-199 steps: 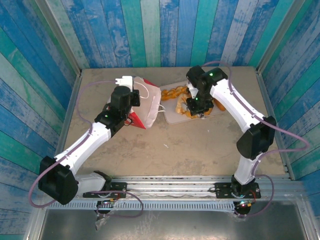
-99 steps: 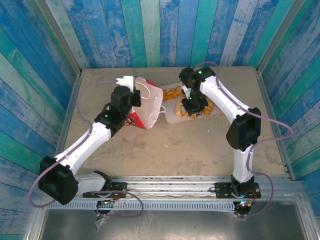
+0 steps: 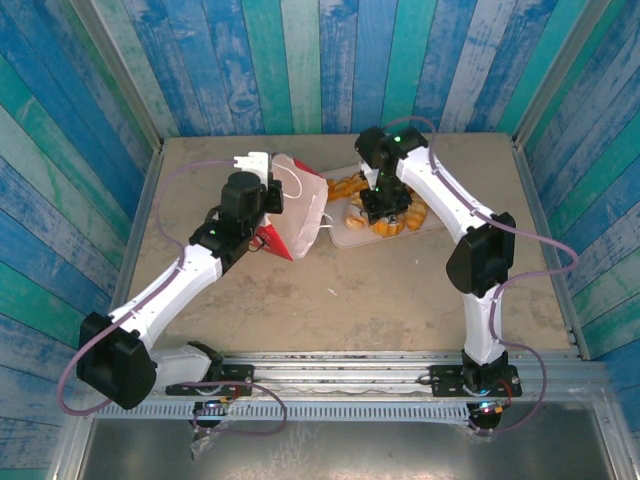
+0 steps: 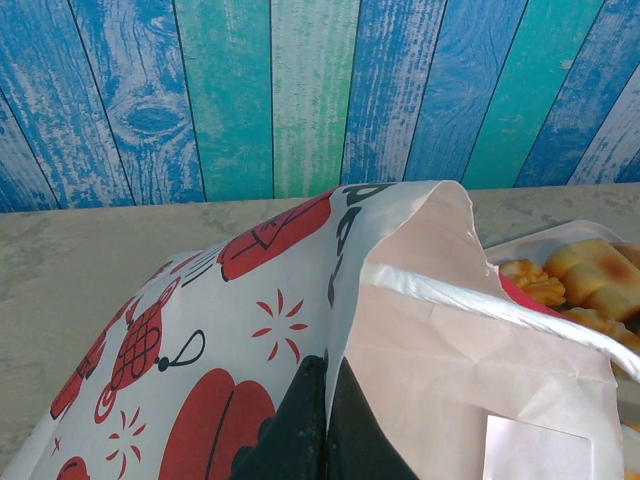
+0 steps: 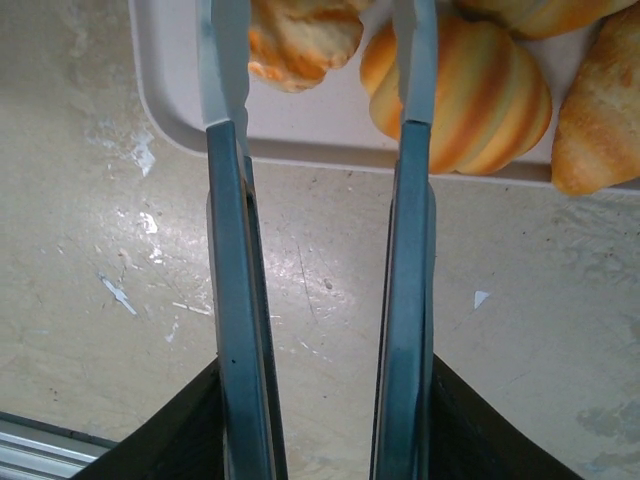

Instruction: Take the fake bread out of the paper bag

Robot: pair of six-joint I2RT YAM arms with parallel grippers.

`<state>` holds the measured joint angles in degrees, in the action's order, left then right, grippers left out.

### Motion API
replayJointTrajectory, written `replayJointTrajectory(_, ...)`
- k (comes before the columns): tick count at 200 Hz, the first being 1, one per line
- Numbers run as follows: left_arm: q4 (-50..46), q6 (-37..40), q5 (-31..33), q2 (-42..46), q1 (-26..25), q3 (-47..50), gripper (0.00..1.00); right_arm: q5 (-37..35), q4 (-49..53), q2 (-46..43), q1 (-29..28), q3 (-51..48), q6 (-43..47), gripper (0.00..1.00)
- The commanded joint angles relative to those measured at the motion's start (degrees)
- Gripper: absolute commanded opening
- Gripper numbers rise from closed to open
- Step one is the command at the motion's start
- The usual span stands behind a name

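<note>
top external: the paper bag [image 3: 300,205] is tipped on its side left of centre, with its mouth turned toward the white tray [image 3: 345,237]. its upper edge is pinched by the left gripper [image 3: 268,195]. several pieces of fake bread [image 3: 392,222] are laid on the tray, and the right gripper [image 3: 385,208] is poised just over them.

left wrist: the left gripper [image 4: 325,430] is pressed together on the wall of the paper bag [image 4: 220,300]. fake bread [image 4: 590,265] is seen on the tray beyond the bag's rim, at the right edge. the bag's depths are hidden.

right wrist: metal tongs [image 5: 225,250] are clasped in the right gripper [image 5: 320,425], their arms spread with nothing between the tips. fake bread [image 5: 470,95] is set down on the white tray [image 5: 300,140].

most of the work is judged done. whether any bread is left inside the bag cannot be told.
</note>
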<state>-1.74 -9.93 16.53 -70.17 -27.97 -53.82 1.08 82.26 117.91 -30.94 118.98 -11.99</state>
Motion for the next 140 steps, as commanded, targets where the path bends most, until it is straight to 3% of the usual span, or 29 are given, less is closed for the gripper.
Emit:
replayJointTrajectory(1,1.83,0.68,-0.71,-1.41,0.19,0.47,0.0,-0.46,2.54,-0.07,0.09,2.57,0.04,0.47)
replayJointTrajectory(34,1.85,0.61,-1.21,-1.41,0.19,0.39,0.0,0.85,2.65,-1.87,0.09,3.38,-0.1,0.48)
replayJointTrajectory(79,2.56,0.27,-0.89,-0.36,0.19,0.99,0.0,9.55,-3.34,-3.65,-1.36,-0.67,-0.38,0.4)
replayJointTrajectory(109,4.18,0.82,-1.05,0.98,0.2,2.37,0.0,12.73,-6.52,-1.04,-2.99,-1.51,-0.83,0.36)
replayJointTrajectory(140,4.41,0.83,-0.77,1.27,0.19,2.66,0.0,11.35,-6.85,3.18,-2.99,0.63,-1.37,0.32)
